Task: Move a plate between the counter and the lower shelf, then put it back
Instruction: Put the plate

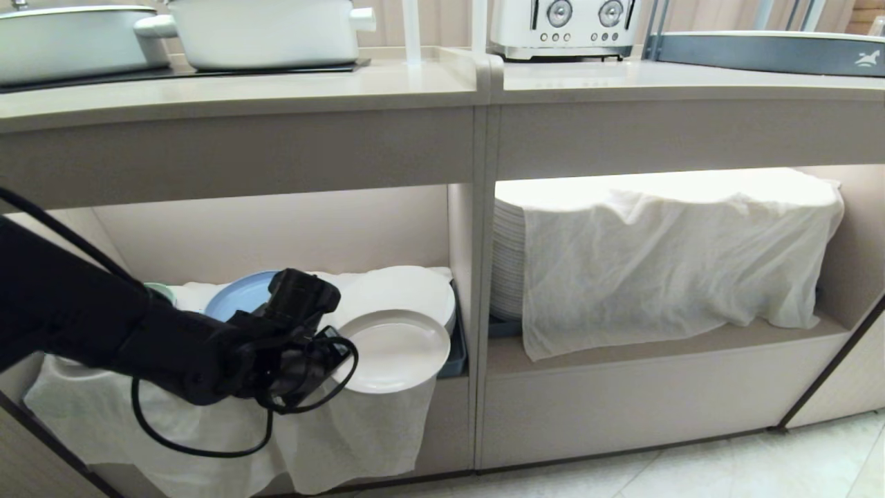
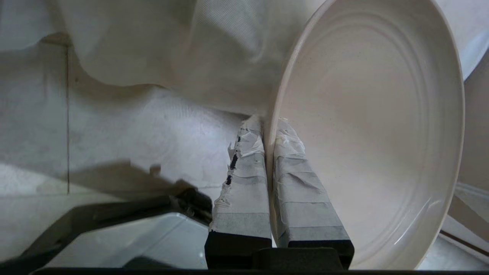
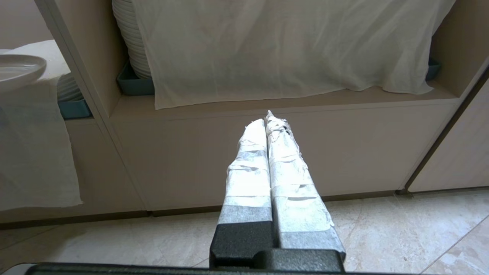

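- Lower shelf: lit beige bay, cloth-draped stacks inside.
- Plate: round, matte cream, low raised rim; nearly level, face up, at the bay's front.
- Left gripper: clamped on the plate's rim.
- Right gripper: closed, empty, well above the floor.

Pale marble-look floor tiles at my lower right, beige cabinet fronts centre frame, cream toaster top centre, beige curtain behind it.
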Available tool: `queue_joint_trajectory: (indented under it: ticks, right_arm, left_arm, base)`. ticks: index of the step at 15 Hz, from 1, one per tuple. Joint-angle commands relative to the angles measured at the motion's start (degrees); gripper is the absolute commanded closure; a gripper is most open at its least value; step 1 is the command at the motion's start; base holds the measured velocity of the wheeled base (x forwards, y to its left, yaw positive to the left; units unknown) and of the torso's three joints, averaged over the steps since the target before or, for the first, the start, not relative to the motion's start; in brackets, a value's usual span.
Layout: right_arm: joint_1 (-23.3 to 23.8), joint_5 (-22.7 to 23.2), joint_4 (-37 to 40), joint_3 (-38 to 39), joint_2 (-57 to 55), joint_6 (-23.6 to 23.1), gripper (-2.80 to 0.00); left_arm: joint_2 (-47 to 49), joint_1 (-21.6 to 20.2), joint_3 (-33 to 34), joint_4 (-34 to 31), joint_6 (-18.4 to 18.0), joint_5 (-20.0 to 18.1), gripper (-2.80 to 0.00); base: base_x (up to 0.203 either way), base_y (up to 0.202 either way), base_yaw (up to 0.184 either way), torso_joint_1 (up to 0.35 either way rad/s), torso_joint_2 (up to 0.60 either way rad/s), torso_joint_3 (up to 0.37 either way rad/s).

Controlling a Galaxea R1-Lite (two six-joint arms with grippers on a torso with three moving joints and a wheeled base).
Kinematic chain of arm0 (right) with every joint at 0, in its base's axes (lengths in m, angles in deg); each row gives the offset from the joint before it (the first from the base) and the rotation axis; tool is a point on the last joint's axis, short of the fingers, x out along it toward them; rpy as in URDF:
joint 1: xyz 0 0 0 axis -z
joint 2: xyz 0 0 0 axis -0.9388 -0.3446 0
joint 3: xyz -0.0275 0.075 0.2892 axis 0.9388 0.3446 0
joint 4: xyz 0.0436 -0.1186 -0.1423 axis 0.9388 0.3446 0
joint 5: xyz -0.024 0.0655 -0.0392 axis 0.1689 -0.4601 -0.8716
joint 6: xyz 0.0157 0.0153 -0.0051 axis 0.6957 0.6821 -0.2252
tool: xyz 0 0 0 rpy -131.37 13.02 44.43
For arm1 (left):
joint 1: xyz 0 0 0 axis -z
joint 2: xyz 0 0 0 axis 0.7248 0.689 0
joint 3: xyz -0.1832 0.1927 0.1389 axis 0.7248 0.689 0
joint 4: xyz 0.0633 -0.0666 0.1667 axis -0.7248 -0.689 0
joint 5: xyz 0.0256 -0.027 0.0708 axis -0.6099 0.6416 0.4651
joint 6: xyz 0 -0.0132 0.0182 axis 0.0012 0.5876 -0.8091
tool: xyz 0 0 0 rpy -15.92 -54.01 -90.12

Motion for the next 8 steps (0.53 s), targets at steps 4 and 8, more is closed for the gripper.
queue_joint_trajectory:
  ticks: [4,8]
  right_arm:
    - [0.00,0.00,-0.01,0.00,0.00,-0.03,0.00]
    - [0.00,0.00,-0.01,0.00,0.00,-0.03,0.00]
  left_arm:
    - [-14.07,0.82,7.84,-4.07,1.71,0.60,0.00]
    - [-26.19,3.90,14.26,-9.90,1.83,2.08,0.00]
  base:
    - [0.000,0.000,0.000,0.000,0.00,0.000]
    - [0.000,0.000,0.000,0.000,0.00,0.000]
